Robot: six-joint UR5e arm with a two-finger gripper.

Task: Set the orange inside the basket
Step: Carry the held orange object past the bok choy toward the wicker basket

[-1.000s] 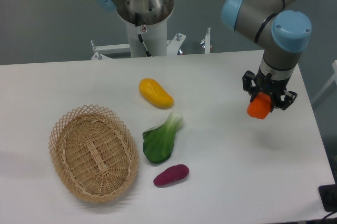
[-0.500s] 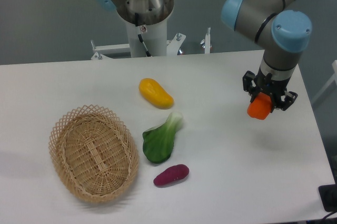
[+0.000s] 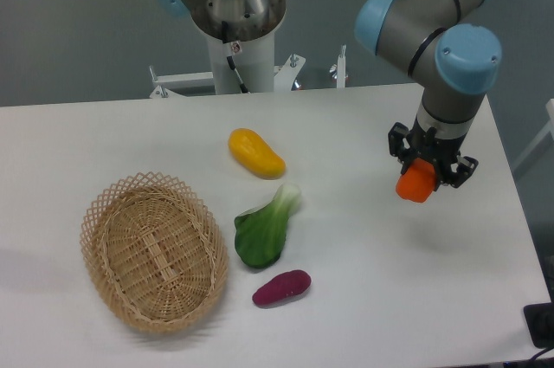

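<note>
**White table, wicker basket at left, orange held in the air at right**

White table [image 3: 363,299] fills most of the view, its far edge running along the top and its right edge slanting down past the arm. Bare surface lies between the gripper and the produce in the middle. The basket [image 3: 104,212], tan woven wicker with a lacy rim, sits near the left front; nothing lies inside it. The grey and blue arm [image 3: 433,22] reaches in from the upper right, wrist pointing straight down. A green leafy vegetable [image 3: 264,231] lies just right of the basket, a yellow mango-like fruit [image 3: 255,152] behind it, a purple vegetable [image 3: 281,287] in front. The gripper [image 3: 424,169] is closed around the orange [image 3: 415,184], held above the table's right side, well apart from the basket.
</note>
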